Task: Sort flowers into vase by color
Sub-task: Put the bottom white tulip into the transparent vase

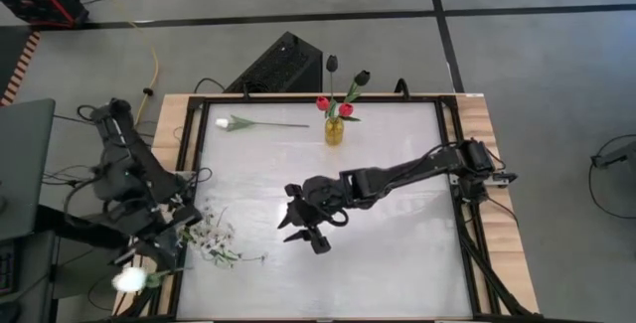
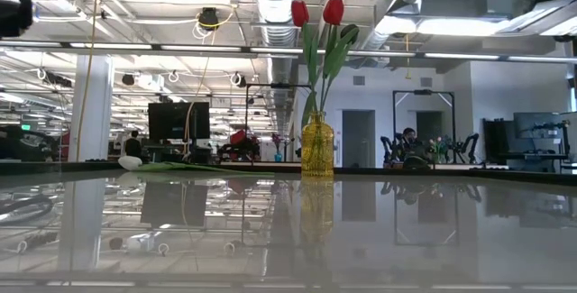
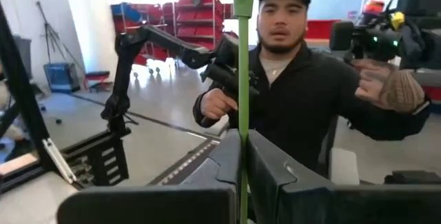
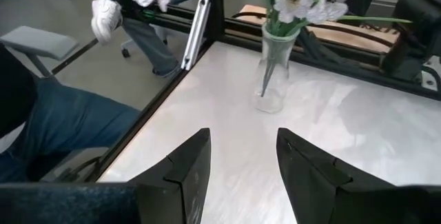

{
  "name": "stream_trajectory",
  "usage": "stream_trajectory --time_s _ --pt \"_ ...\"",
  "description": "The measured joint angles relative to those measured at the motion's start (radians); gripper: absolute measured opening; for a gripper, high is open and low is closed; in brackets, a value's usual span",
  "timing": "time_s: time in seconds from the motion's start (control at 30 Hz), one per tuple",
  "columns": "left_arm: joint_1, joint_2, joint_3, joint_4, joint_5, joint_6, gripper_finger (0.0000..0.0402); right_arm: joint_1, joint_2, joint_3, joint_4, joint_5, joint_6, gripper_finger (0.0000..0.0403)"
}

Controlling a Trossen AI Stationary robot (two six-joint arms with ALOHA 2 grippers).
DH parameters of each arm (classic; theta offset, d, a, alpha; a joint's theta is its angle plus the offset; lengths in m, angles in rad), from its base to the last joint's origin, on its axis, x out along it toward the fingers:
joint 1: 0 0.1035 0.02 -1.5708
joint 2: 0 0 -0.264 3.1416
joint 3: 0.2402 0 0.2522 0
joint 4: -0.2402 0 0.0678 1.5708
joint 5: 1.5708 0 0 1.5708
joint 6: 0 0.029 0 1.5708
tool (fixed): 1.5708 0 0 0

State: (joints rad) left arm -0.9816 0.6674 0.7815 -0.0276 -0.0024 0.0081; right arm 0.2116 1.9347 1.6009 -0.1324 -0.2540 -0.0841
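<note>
White tulip [image 1: 130,281] in left gripper [image 3: 242,156]

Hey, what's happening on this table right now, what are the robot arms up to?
The left gripper, at the table's near-left corner, is shut on the thin green stem of a white tulip. The right gripper hovers open and empty over the middle of the white table. The small amber glass vase at the far edge holds two red tulips. Another white tulip lies near the far-left corner, and a spray of tiny white blossoms stands in a clear glass vase near the left gripper.
</note>
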Motion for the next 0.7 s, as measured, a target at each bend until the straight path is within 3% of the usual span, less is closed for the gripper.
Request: stream_trajectory --time_s 0.53,0.7 --pt "-0.315 0.008 -0.129 0.081 -0.523 0.053 0.0 0.01 0.002 -0.018 0.004 0.003 -0.028 0.0191" --pt "-0.363 0.009 -0.177 0.13 -0.608 0.117 0.0 0.01 0.002 -0.018 0.003 0.003 -0.03 0.0191"
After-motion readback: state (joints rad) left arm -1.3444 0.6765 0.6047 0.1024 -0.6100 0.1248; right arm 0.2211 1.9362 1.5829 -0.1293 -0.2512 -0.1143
